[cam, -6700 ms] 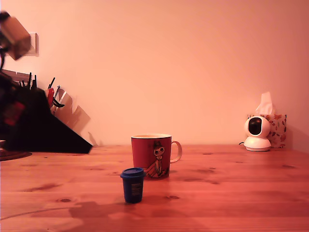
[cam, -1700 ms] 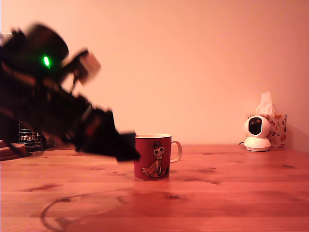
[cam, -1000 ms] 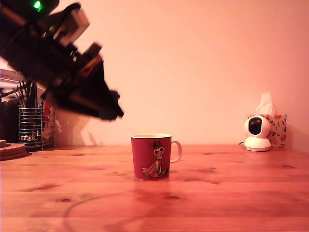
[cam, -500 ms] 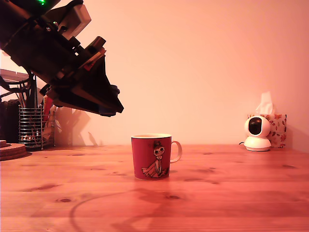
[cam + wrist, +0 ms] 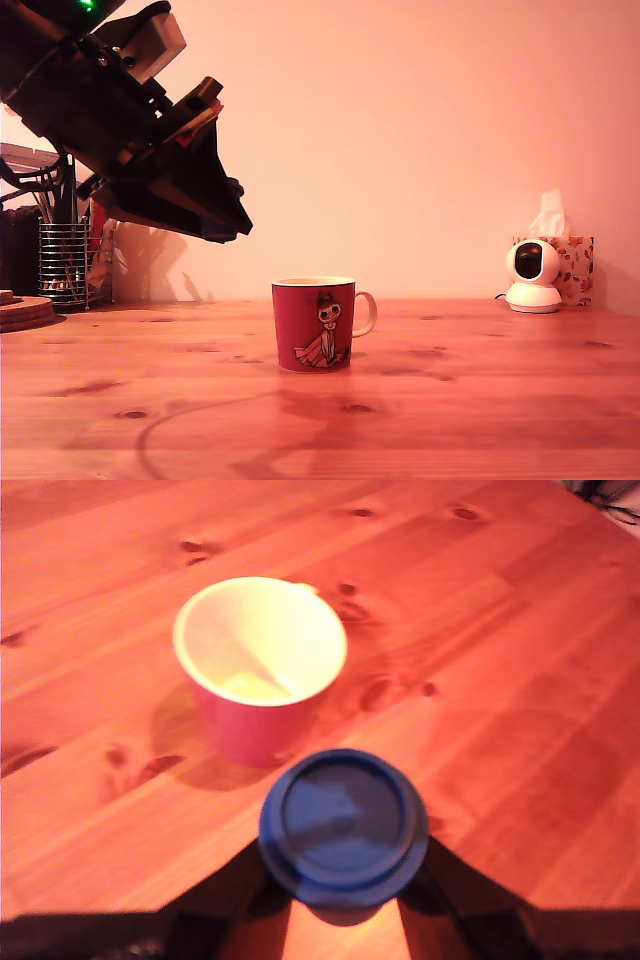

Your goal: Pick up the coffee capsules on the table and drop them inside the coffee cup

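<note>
The red coffee cup point(image 5: 314, 324) stands upright on the wooden table point(image 5: 450, 400), its pale inside point(image 5: 258, 640) showing nothing in it. My gripper point(image 5: 222, 213) hangs high in the air, up and toward the exterior view's left of the cup. It is shut on the dark blue coffee capsule point(image 5: 343, 823), whose round top faces the wrist camera. In the exterior view only a sliver of blue point(image 5: 220, 234) shows between the dark fingers.
A small white camera point(image 5: 532, 276) and a floral tissue box point(image 5: 572, 262) stand at the back on the exterior view's right. A wire utensil holder point(image 5: 68, 262) and a round wooden coaster point(image 5: 22, 310) sit at the back left.
The capsule has left the table and now rides in my gripper. Over the last second the arm has held nearly still high up left of the cup.
</note>
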Controlling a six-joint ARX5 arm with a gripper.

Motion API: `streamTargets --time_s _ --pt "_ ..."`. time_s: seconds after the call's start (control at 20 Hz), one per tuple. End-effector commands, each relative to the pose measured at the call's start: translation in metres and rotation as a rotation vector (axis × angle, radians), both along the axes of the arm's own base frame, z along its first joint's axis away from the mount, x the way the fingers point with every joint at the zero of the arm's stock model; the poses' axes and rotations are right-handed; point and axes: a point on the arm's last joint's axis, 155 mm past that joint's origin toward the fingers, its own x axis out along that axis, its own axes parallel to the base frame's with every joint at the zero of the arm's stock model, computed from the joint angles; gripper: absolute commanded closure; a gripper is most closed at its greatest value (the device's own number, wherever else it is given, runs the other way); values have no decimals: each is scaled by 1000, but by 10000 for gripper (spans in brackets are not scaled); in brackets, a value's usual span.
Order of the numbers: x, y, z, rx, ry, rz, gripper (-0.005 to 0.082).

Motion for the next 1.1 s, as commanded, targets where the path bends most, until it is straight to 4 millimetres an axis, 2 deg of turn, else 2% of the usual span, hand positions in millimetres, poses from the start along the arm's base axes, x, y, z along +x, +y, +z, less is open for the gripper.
streamTargets --time_s 0.0,0.3,0.65,1.05 --pt "7 -3 15 -18 -35 12 657" --pt "19 -5 13 -2 -34 34 657" --pt "51 -27 12 27 14 28 657" --pt "74 -46 -5 69 82 14 657"
